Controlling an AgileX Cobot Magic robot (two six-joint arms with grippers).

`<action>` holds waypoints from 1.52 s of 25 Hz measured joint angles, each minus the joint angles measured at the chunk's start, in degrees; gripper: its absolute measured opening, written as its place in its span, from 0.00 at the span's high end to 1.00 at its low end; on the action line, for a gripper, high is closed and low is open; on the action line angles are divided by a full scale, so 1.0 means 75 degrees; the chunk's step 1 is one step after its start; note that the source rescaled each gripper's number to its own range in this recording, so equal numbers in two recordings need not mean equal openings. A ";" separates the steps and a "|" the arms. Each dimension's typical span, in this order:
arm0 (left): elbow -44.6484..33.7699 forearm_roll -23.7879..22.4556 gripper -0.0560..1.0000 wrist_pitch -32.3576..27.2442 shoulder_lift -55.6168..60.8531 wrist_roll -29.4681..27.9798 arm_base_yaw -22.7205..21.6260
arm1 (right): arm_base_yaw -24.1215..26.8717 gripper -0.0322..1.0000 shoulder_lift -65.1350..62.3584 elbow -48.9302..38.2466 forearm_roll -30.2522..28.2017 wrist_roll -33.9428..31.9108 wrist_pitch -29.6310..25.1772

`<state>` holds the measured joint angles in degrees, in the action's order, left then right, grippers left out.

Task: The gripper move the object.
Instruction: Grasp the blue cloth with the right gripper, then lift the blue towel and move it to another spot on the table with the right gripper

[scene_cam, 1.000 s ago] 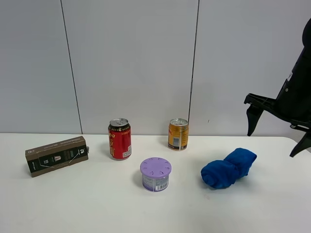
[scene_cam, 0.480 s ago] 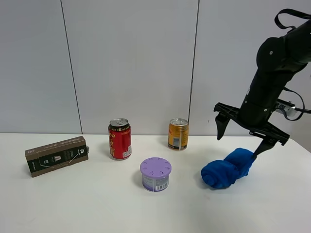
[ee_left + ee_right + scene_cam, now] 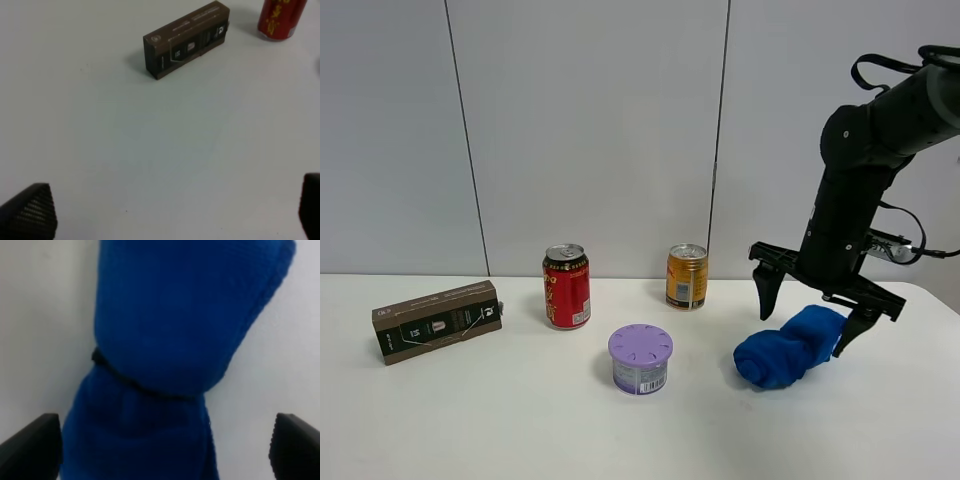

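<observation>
Lowered and shifted left since half a second ago: right gripper (image 3: 804,328), at the right of the high view, now down around the blue cloth roll (image 3: 782,355); one second ago up at the right edge of the frame, well apart from the roll; everything else on the table (image 3: 520,420) unmoved. Pincer spread wide, one finger at the upper left side of the roll, the other at its right end; contact with the cloth not possible to tell. From the right wrist camera, roll between two dark fingertips, far apart and not closed on it. Roll lying on the white table at lower right of the high view, to the right of the purple round container (image 3: 640,358); further back, red can (image 3: 566,287) and gold can (image 3: 687,277) upright near the wall; brown box (image 3: 438,320) at the left. Left gripper (image 3: 170,210) seen only in the left wrist view, also spread wide over bare table, with the brown box and the red can further off.
</observation>
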<state>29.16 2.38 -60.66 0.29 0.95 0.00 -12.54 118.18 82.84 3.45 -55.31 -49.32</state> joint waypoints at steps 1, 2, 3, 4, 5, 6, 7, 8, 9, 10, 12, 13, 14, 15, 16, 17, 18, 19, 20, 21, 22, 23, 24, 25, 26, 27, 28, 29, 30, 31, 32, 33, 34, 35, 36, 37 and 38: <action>0.0000 0.0000 0.00 0.0000 0.0000 0.0000 0.0000 | 0.0000 0.27 0.0038 0.0000 -0.0016 -0.0033 0.0000; 0.0000 0.0000 0.00 0.0000 0.0000 0.0000 0.0000 | 0.0000 0.27 0.0085 0.0000 -0.0024 -0.0081 0.0010; 0.0000 0.0000 0.00 0.0000 0.0000 0.0000 0.0000 | 0.0000 0.27 0.0133 0.0000 -0.0040 -0.0090 0.0040; 0.0000 0.0000 0.00 0.0000 0.0000 0.0000 0.0000 | 0.0000 0.27 0.0190 0.0000 -0.0049 -0.0116 0.0077; 0.0000 0.0000 0.00 0.0000 0.0000 0.0000 0.0000 | 0.0000 0.27 0.0220 0.0000 -0.0068 -0.0122 0.0118; 0.0000 0.0000 0.00 0.0000 0.0000 0.0000 0.0000 | 0.0000 0.27 0.0261 0.0000 -0.0088 -0.0138 0.0172; 0.0000 0.0000 0.00 0.0000 0.0000 0.0000 0.0000 | 0.0000 0.27 0.0277 0.0000 -0.0121 -0.0148 0.0211; 0.0000 0.0000 0.00 0.0000 0.0000 0.0000 0.0000 | 0.0000 0.27 0.0303 0.0000 -0.0162 -0.0180 0.0233; 0.0000 0.0000 0.00 0.0000 0.0000 0.0000 0.0000 | 0.0000 0.28 0.0328 0.0000 -0.0179 -0.0222 0.0243; 0.0000 0.0000 0.00 0.0000 0.0000 0.0000 0.0000 | 0.0000 0.28 0.0351 0.0000 -0.0195 -0.0255 0.0243; 0.0000 0.0000 0.00 0.0000 0.0000 0.0000 0.0000 | 0.0000 0.28 0.0454 0.0000 -0.0194 -0.0282 0.0294; 0.0000 0.0000 0.00 0.0000 0.0000 0.0000 0.0000 | 0.0000 0.30 0.0496 0.0000 -0.0194 -0.0282 0.0349; 0.0000 0.0000 0.00 0.0000 0.0000 0.0000 0.0000 | 0.0000 0.32 0.0535 0.0000 -0.0194 -0.0282 0.0400; 0.0000 0.0000 0.00 0.0000 0.0000 0.0000 0.0000 | 0.0000 0.34 0.0570 0.0000 -0.0194 -0.0286 0.0434; 0.0000 0.0000 0.00 0.0000 0.0000 0.0000 0.0000 | 0.0000 0.36 0.0578 0.0000 -0.0213 -0.0309 0.0453; 0.0000 0.0000 0.00 0.0000 0.0000 0.0000 0.0000 | 0.0000 0.37 0.0592 0.0000 -0.0231 -0.0335 0.0492; 0.0000 0.0000 0.00 0.0000 0.0000 0.0000 0.0000 | 0.0000 0.38 0.0592 0.0000 -0.0251 -0.0350 0.0550; 0.0000 0.0000 0.00 0.0000 0.0000 0.0000 0.0000 | 0.0000 0.38 0.0601 0.0000 -0.0296 -0.0410 0.0609; 0.0000 0.0000 0.00 0.0000 0.0000 0.0000 0.0000 | 0.0000 0.39 0.0617 0.0000 -0.0318 -0.0460 0.0667; 0.0000 0.0000 0.00 0.0000 0.0000 0.0000 0.0000 | 0.0000 0.39 0.0642 0.0000 -0.0334 -0.0474 0.0726; 0.0000 0.0000 0.00 0.0000 0.0000 0.0000 0.0000 | 0.0000 0.39 0.0670 0.0000 -0.0350 -0.0480 0.0799; 0.0000 0.0000 0.00 0.0000 0.0000 0.0000 0.0000 | 0.0000 0.39 0.0707 0.0000 -0.0361 -0.0480 0.0843; 0.0000 0.0000 0.00 0.0000 0.0000 0.0000 0.0000 | 0.0000 0.39 0.0738 0.0000 -0.0361 -0.0480 0.0862; 0.0000 0.0000 0.00 0.0000 0.0000 0.0000 0.0000 | 0.0000 0.40 0.0765 0.0000 -0.0361 -0.0480 0.0870; 0.0000 0.0000 0.00 0.0000 0.0000 0.0000 0.0000 | 0.0000 0.42 0.0793 0.0000 -0.0361 -0.0480 0.0901; 0.0000 0.0000 0.00 0.0000 0.0000 0.0000 0.0000 | 0.0000 0.46 0.0795 0.0000 -0.0361 -0.0480 0.0931; 0.0000 0.0000 0.00 0.0000 0.0000 0.0000 0.0000 | 0.0000 0.51 0.0802 0.0000 -0.0361 -0.0480 0.0960; 0.0000 0.0000 0.00 0.0000 0.0000 0.0000 0.0000 | 0.0000 0.60 0.0801 0.0000 -0.0361 -0.0480 0.0979; 0.0000 0.0000 0.00 0.0000 0.0000 0.0000 0.0000 | 0.0000 0.71 0.0801 0.0007 -0.0361 -0.0480 0.0985; 0.0000 0.0000 0.00 0.0000 0.0000 0.0000 0.0000 | 0.0000 0.80 0.0801 0.0005 -0.0361 -0.0483 0.0985; 0.0000 0.0000 0.00 0.0000 0.0000 0.0000 0.0000 | 0.0000 0.90 0.0801 0.0005 -0.0361 -0.0483 0.0992; 0.0000 0.0000 0.00 0.0000 0.0000 0.0000 0.0000 | 0.0000 0.97 0.0801 0.0005 -0.0361 -0.0483 0.0998; 0.0000 0.0000 0.00 0.0000 0.0000 0.0000 0.0000 | 0.0000 0.97 0.0801 0.0005 -0.0361 -0.0483 0.0998; 0.0000 0.0000 0.00 0.0000 0.0000 0.0000 0.0000 | 0.0000 0.97 0.0793 0.0005 -0.0361 -0.0483 0.0998; 0.0000 0.0000 0.00 0.0000 0.0000 0.0000 0.0000 | -0.0008 0.97 0.0762 0.0005 -0.0361 -0.0450 0.0998; 0.0000 0.0000 0.00 0.0000 0.0000 0.0000 0.0000 | -0.0024 0.97 0.0713 0.0005 -0.0367 -0.0353 0.0998; 0.0000 0.0000 0.00 0.0000 0.0000 0.0000 0.0000 | -0.0024 0.97 0.0629 0.0005 -0.0377 -0.0205 0.0990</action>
<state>29.16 2.38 -60.66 0.29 0.95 0.00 -12.72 122.90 82.88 0.62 -56.84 -41.89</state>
